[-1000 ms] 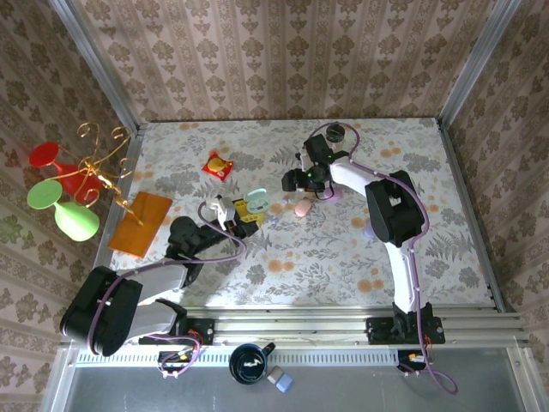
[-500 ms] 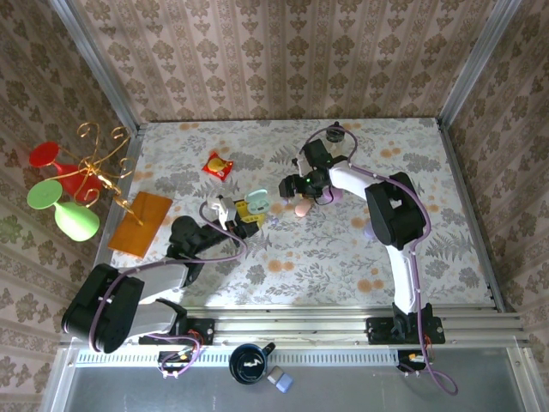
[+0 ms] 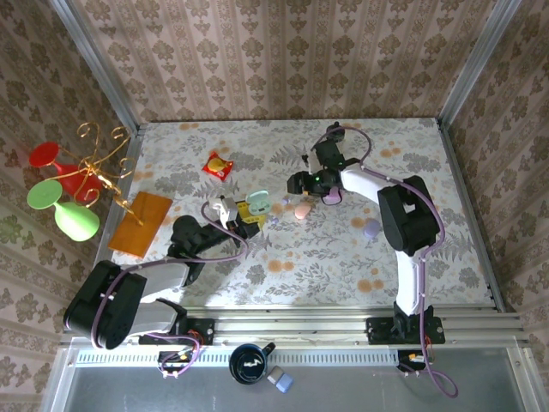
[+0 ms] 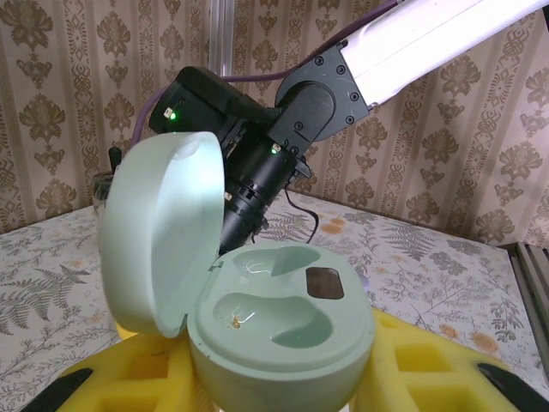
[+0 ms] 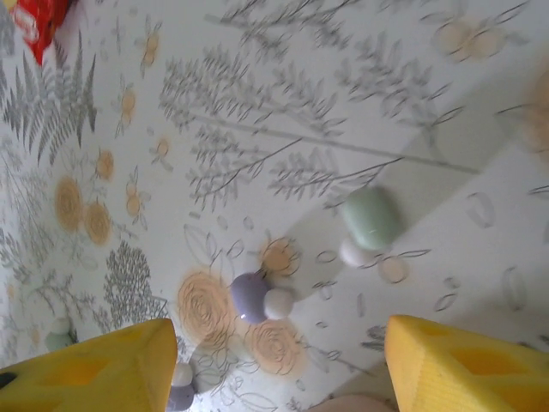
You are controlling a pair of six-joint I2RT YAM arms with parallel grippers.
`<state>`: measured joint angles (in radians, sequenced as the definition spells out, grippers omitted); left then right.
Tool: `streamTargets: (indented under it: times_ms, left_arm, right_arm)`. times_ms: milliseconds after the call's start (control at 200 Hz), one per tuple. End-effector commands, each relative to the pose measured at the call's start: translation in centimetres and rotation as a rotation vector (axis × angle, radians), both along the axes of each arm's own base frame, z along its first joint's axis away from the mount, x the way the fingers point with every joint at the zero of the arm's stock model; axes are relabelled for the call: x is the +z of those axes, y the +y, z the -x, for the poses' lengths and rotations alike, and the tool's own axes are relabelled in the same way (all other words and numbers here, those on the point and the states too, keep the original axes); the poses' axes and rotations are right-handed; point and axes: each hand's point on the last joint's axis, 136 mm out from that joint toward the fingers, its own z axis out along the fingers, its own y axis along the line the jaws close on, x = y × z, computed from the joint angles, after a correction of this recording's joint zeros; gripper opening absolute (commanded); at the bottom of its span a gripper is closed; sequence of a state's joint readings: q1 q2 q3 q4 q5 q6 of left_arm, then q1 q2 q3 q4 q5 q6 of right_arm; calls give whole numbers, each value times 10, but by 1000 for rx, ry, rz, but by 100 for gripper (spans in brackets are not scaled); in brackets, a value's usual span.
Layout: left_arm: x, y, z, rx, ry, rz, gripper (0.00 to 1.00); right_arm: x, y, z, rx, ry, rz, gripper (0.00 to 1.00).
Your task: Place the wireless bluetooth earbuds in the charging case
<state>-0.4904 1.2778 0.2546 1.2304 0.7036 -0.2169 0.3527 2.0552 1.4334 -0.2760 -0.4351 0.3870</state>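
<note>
Room: The table (image 3: 283, 249) is wearing a flowery cloth, and patterned walls are standing all around it.
Top view, left arm: The left gripper (image 3: 238, 215) is sitting near the middle of the table and is holding the mint charging case (image 3: 256, 202) with its lid up.
Top view, right arm: The right gripper (image 3: 302, 182) is hanging just above the table, near a pink case (image 3: 303, 208). A lilac case (image 3: 371, 228) is lying well apart to the right.
Top view, other things: A red snack bag (image 3: 217, 165) and an orange sheet (image 3: 141, 222) are lying off to the left.
Left wrist view: The mint case (image 4: 274, 330) is being squeezed tight between the yellow fingers (image 4: 429, 369). Both little beds inside are looking empty. The right arm's black wrist is showing behind it.
Right wrist view: The yellow fingertips (image 5: 94, 369) are standing apart with nothing between them. The wireless bluetooth earbuds are lying loose on the cloth: a mint earbud (image 5: 371, 218), a lilac earbud (image 5: 250, 297), and another small bud (image 5: 180, 386) by the left fingertip.
Step now, I think: The right claw is getting ready to pick one bud.
Doing it well: Aim at one bud only, come straight down so a finger is on each side, then close softly, because these round buds can roll away. The left claw should be keeping the case steady.
</note>
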Motion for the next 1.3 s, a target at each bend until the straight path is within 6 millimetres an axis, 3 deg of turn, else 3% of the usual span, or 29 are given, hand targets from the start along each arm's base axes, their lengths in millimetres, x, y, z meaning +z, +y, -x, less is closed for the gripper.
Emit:
streamTargets:
  times_ms: [0,235,435,755,920,1295]
  left_arm:
    - [12,-4,4,-29,-56,19,36]
    - [11,-5,4,-33,-52,17,36]
    - [11,-5,4,-32,-53,16,36]
    - [11,-9,2,-51,-53,14,36]
    - [12,-9,4,-56,-55,15,36]
    - [11,-9,4,-55,-59,12,36]
  right_arm:
    - [6,1,-16,-15,-8,-51,65]
    - [-16,12,-34,13,45,-62,65]
    - [-28,19,-30,36,91,-90,63]
    - [-30,19,-15,51,118,-116,50]
    - [-31,20,-16,46,121,-126,39]
    - [-43,19,-17,32,150,-106,29]
